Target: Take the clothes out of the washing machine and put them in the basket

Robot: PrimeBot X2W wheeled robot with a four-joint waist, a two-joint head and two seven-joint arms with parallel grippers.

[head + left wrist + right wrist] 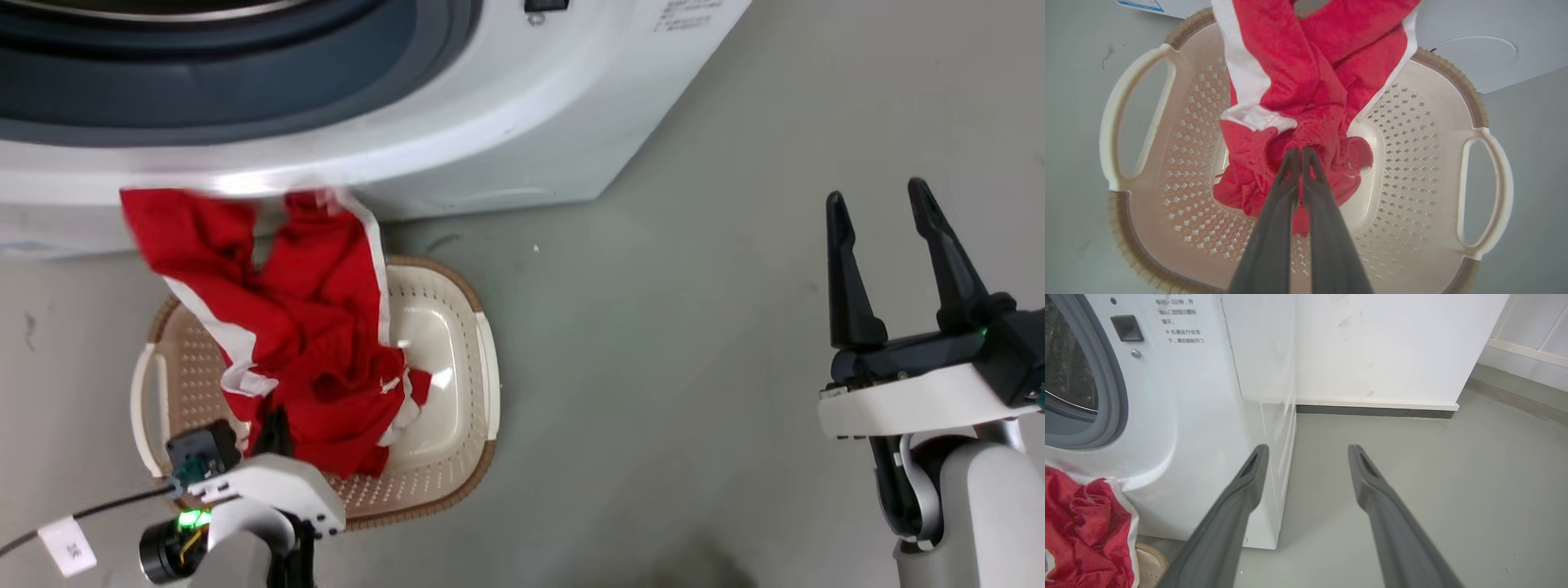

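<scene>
The bright red soft fabric clothes [310,343] with white trim are located in and above the small cream-white perforated plastic basket [488,359] with brown rim. The basket stands on the grey floor [653,343] at 8 o'clock in the head view, just beside the lower front of the large white front-loading washing machine [506,106] at 12 o'clock. The lower bunch of the clothes is lodged on the basket bottom. The upper part is spread toward 12 o'clock, across the basket rim and in front of the machine's base. The left pincer [1301,152] is pressed together on a fold of the red fabric over the middle of the basket, with side handles seen at 9 o'clock and 3 o'clock in the left wrist view. The right pincer [875,196] is spread and is held over the floor at 3 o'clock in the head view, well apart from the basket. In the right wrist view the machine's grey rubber-rimmed porthole [1114,396] is seen at 9 o'clock and the clothes at 8 o'clock.
</scene>
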